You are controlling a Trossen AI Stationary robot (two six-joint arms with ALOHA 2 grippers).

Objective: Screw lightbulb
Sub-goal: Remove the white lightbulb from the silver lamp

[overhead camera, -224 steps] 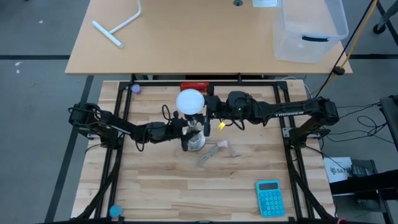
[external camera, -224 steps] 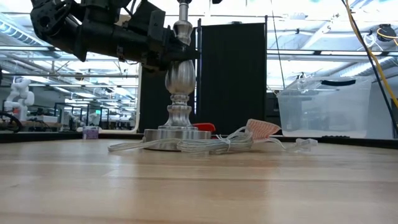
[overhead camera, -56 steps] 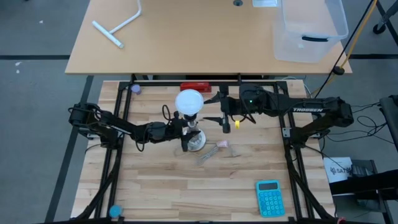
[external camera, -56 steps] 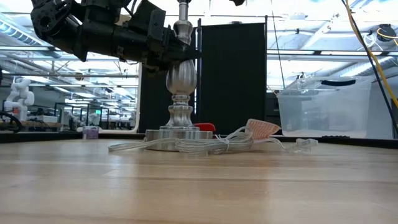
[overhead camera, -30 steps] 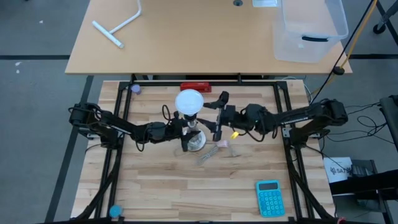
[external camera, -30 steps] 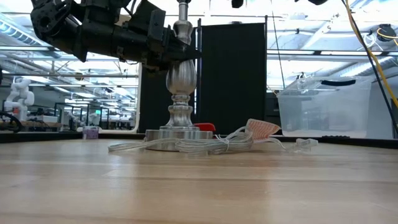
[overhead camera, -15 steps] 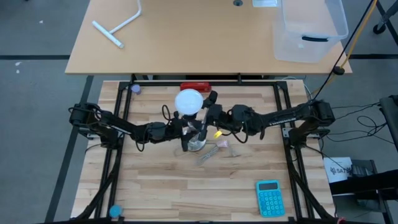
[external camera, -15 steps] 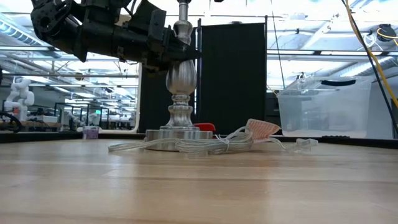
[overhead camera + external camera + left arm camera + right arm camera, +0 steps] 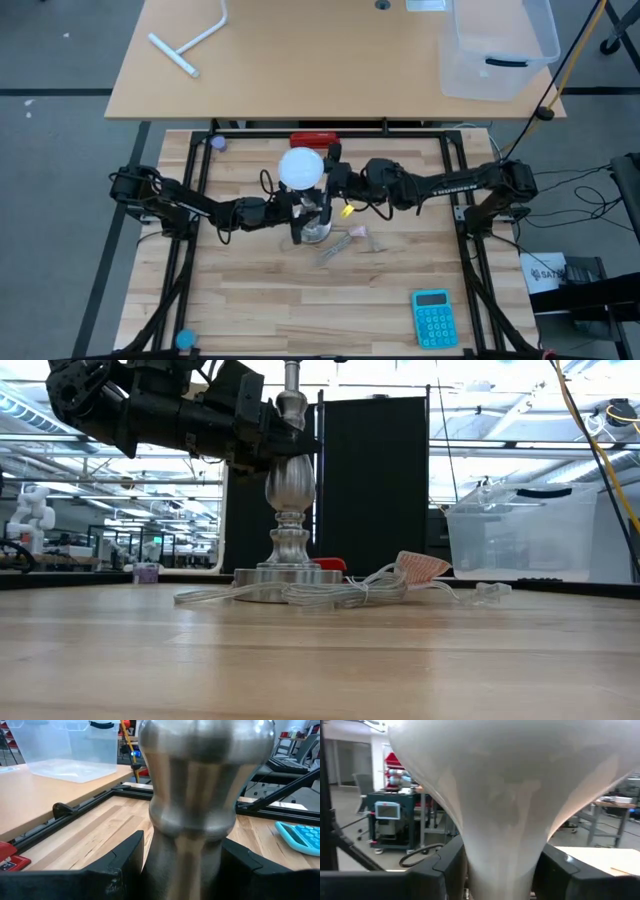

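Note:
The white lightbulb (image 9: 302, 168) stands head up on top of the silver lamp stand (image 9: 290, 485), whose round foot (image 9: 285, 574) rests on the wooden table. In the low view the bulb is cut off above the picture. My left gripper (image 9: 298, 205) reaches in from the left and is shut on the stand's stem. My right gripper (image 9: 323, 177) reaches in from the right, higher up, shut on the bulb's narrow neck (image 9: 502, 845). My left gripper pinches the stand's bulging silver stem (image 9: 187, 820) between its two fingers (image 9: 125, 865), coming in about level from the table's left. The stand is upright with its foot on the table. My right gripper has the bulb's tapering neck (image 9: 470, 855) between its two fingers (image 9: 451, 862), one on each side, coming in level from the table's right. The bulb stays upright, its domed head above the fingers.
A clear cord (image 9: 320, 595) lies coiled by the stand's foot with a small pink piece (image 9: 360, 232) beside it. A blue calculator (image 9: 433, 317) lies near the front right. A red object (image 9: 312, 139) sits at the far edge; a clear bin (image 9: 497, 45) stands on the table beyond.
My right gripper has gone toward the table's left and a little up, from beside the stand to the bulb. Its fingers, spread wide before, have closed in on the bulb's neck. The left gripper and the stand have kept still.

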